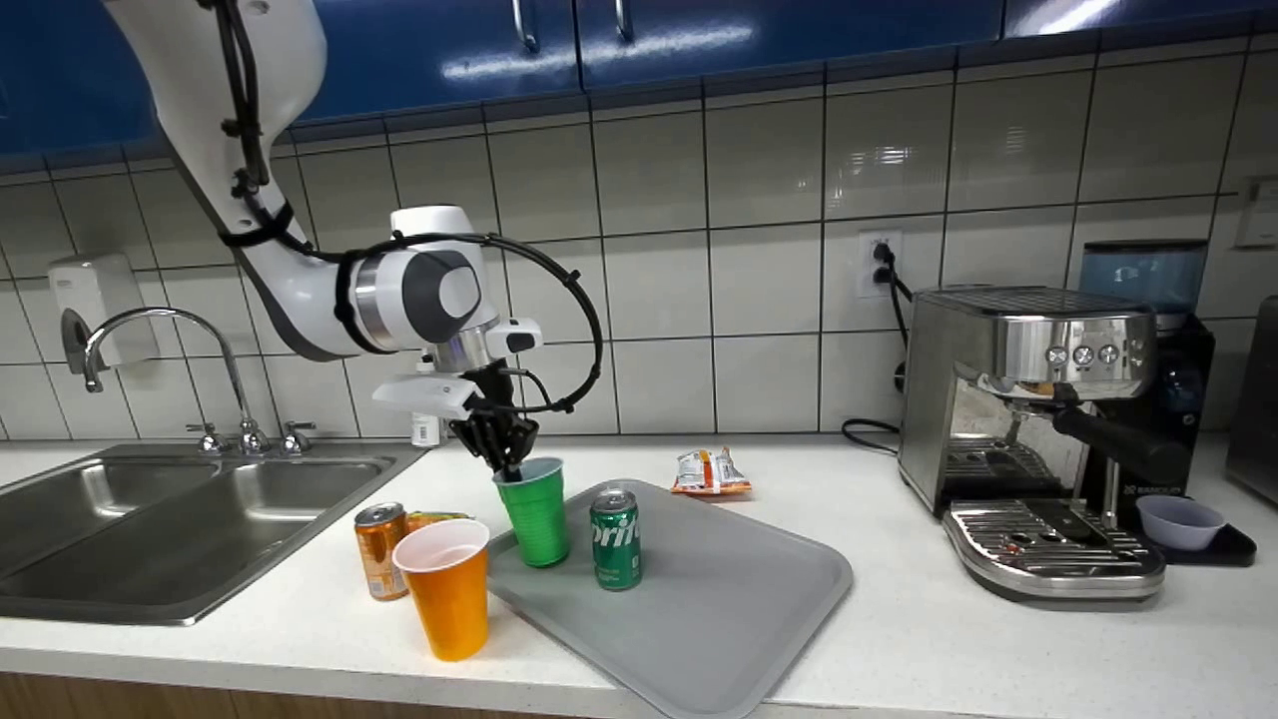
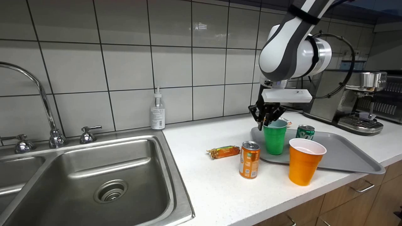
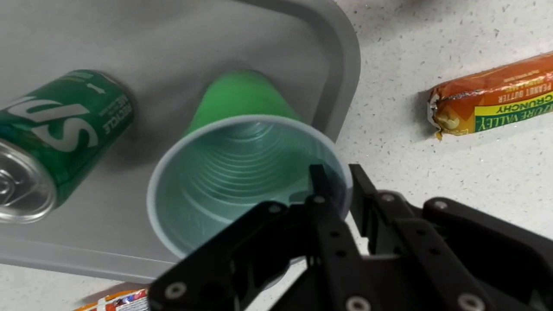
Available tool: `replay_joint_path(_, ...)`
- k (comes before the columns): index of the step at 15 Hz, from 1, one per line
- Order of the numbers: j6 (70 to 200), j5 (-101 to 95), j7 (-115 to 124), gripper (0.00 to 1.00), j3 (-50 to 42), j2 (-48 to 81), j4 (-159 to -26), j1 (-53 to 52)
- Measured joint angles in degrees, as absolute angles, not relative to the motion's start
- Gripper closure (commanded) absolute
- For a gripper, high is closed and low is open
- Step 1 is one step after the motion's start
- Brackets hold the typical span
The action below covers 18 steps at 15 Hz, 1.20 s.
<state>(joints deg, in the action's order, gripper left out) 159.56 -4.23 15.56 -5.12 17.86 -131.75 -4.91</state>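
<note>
While reaching down from a white robot arm (image 1: 290,250), straddles the rim of a green cup (image 3: 237,172) with narrowly parted jaws, setting one finger (image 3: 319,179) inside the cup and one outside. Has the cup wall in the gap, though impossible to tell whether squeezed tight or merely flanked. Stands upright, in both exterior views, on a gray tray (image 1: 719,609), close to a rounded corner and beside a green soda can (image 3: 65,134). Shares the table (image 2: 204,191) with an orange cup (image 2: 303,168), an orange can (image 2: 249,163), a wrapped snack bar (image 2: 224,152) and, just off the tray, a crinkled snack packet (image 1: 711,472). Sits between a steel sink (image 2: 144,188) on one side and a coffee machine (image 1: 1038,320) on the other, backed by pale wall tiles (image 1: 656,290) and topped by blue cabinets (image 1: 789,45).
</note>
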Motion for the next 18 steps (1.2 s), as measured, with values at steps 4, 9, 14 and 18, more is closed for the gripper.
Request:
replay_joint_path(4, 159.58, -4.56, 15.86, 0.99, -6.32, 17.15, -131.69, -5.54)
replay_joint_path(9, 159.71, -7.85, 19.28, 0.99, -7.74, 15.5, -131.72, -7.81)
replay_joint_path(14, 159.71, -16.92, 29.34, 0.99, -9.52, 12.55, -131.77, -12.28)
replay_joint_path(18, 159.64, -25.59, 39.52, 0.99, -9.9, 11.71, -131.46, -15.95)
